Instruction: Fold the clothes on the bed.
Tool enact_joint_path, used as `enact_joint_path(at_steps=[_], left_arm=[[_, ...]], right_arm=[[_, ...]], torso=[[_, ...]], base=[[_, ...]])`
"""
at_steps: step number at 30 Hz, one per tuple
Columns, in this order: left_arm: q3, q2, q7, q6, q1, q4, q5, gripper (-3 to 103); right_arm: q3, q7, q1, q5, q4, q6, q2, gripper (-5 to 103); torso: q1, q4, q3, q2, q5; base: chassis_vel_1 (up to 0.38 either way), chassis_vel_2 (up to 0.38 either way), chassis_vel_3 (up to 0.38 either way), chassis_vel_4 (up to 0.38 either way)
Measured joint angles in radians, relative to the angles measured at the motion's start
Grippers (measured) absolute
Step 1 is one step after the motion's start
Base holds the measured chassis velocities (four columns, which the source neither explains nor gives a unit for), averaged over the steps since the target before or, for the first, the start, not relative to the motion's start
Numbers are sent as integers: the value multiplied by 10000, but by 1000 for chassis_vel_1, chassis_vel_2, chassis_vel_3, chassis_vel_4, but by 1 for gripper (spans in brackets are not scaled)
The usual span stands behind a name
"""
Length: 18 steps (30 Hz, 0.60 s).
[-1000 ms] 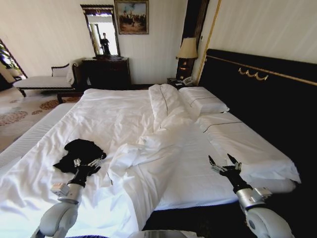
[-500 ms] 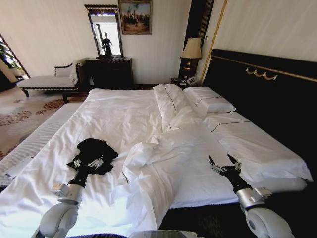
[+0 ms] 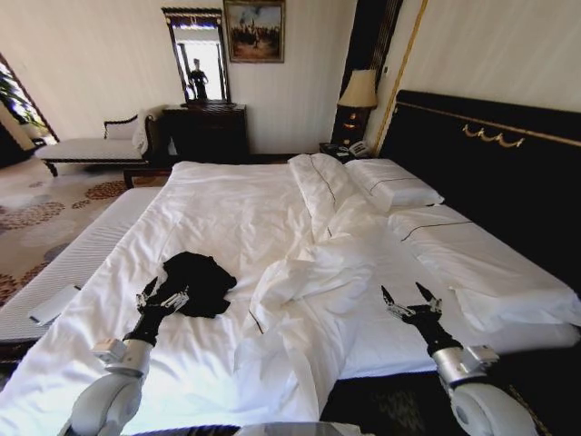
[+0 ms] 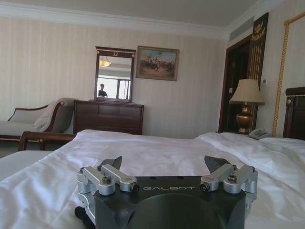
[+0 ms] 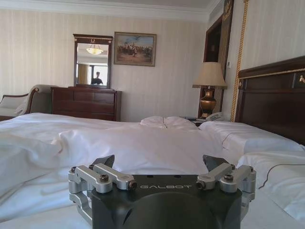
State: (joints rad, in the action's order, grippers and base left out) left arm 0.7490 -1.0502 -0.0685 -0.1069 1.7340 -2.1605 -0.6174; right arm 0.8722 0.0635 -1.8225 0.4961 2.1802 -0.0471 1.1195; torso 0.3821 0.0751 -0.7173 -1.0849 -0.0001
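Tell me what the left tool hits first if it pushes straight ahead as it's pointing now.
Probably nothing close: the open left tool points up the bed over the duvet, with no shirt ahead of its tips. Its height above the duvet is unclear, so it might skim the cloth.

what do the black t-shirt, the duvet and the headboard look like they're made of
Black T-shirt: soft matte knit, probably cotton; it lies slumped in a crumpled heap.
Duvet: white woven cloth with a slight sheen, likely cotton; it holds crisp creases and puffy folds.
Headboard: seemingly dark polished wood with gilt trim; the right wrist view shows a reddish-brown glossy panel.
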Motion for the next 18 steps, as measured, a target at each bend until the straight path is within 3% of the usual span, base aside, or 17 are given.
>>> enact_joint_path(at_steps=[9, 18], left_arm=[[0, -8, -3, 5, 3, -4, 2, 97], [18, -34, -2, 6, 18, -9, -1, 103]], right_arm=[[-24, 1, -22, -21, 0, -1, 52, 100], [-105, 9, -86, -69, 92, -19, 55, 100]], torso=[[0, 2, 0, 0, 0], [-1, 1, 0, 0, 0]], base=[[114, 121, -113, -122], [105, 105, -111, -110]])
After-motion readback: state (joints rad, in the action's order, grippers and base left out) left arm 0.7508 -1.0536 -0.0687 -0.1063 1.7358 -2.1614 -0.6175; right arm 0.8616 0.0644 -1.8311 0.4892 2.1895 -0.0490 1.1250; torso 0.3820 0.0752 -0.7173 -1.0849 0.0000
